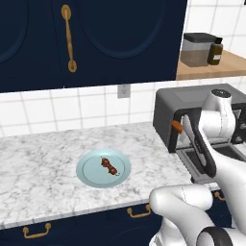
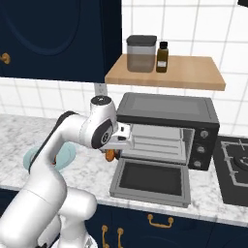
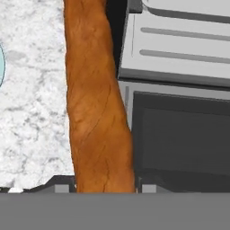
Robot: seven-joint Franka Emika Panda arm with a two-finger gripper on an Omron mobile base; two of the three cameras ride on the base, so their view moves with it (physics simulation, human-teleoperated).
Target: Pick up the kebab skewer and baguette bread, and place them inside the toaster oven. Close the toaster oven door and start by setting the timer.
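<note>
Resting on plate [image 1: 91,174]: kebab skewer [image 1: 109,166]

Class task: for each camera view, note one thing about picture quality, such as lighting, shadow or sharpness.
Left base view: even light, coarse pixels, faint shadow on the plate. Right base view: flat light, shelf shades the tiles below. Hand view: baguette bread looms huge, its crust texture softly smeared.

Arm raised from base, elbow bent, forearm reached forward, wrist turned sideways. Gripper [image 2: 115,147] pointed down at left edge of toaster oven [image 2: 167,127] opening, above lowered toaster oven door [image 2: 151,180]. Jaws closed on baguette bread [image 3: 96,112], gripped at one end.
</note>
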